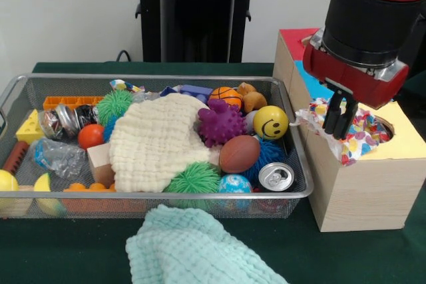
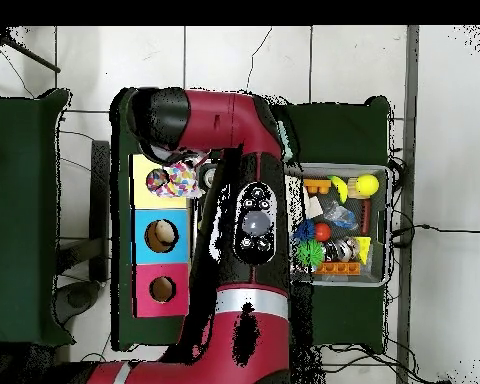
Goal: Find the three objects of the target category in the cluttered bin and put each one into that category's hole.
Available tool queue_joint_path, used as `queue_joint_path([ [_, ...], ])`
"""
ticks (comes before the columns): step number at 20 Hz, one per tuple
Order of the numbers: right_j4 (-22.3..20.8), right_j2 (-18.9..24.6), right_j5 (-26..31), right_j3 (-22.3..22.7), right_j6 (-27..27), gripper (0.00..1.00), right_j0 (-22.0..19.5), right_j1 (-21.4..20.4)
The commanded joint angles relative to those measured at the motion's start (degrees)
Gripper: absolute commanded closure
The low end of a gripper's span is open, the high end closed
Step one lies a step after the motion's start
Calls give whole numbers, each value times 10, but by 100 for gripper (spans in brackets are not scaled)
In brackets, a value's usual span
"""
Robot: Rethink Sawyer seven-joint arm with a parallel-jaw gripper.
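Note:
A white polka-dot bag (image 1: 365, 136) lies crumpled on the yellow top panel (image 1: 405, 139) of the pale wooden box, covering most of the round hole and hanging over the box's left edge. My gripper (image 1: 338, 132) stands upright over that box with its tips down in the bag and looks shut on it. In the overhead view the bag (image 2: 174, 181) sits on the yellow panel (image 2: 142, 197) and the arm hides the gripper. The wire mesh bin (image 1: 153, 78) stands left of the box, full of toys. No other dotted bag shows clearly in it.
A cream waffle cloth (image 1: 160, 141) covers the bin's middle, among a purple spiky ball (image 1: 221, 123), smiley ball (image 1: 270, 122), football (image 1: 239, 153) and can (image 1: 275, 176). A mint-green cloth (image 1: 193, 251) lies in front of the bin. A blue-topped hole adjoins the yellow one, with a red-topped one beyond it.

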Motion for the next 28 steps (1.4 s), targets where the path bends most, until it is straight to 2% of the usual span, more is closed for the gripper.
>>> queue_joint_path([
  [1, -11, 42, 3, 56, -7, 100, 5, 19],
  [6, 0, 37, 8, 73, 24, 100, 21, 6],
  [18, 13, 32, -11, 141, 22, 100, 22, -32],
  [24, 2, 42, -33, 149, -14, 100, 3, -26],
  [28, -32, 29, -36, 116, -35, 100, 2, -10],
])
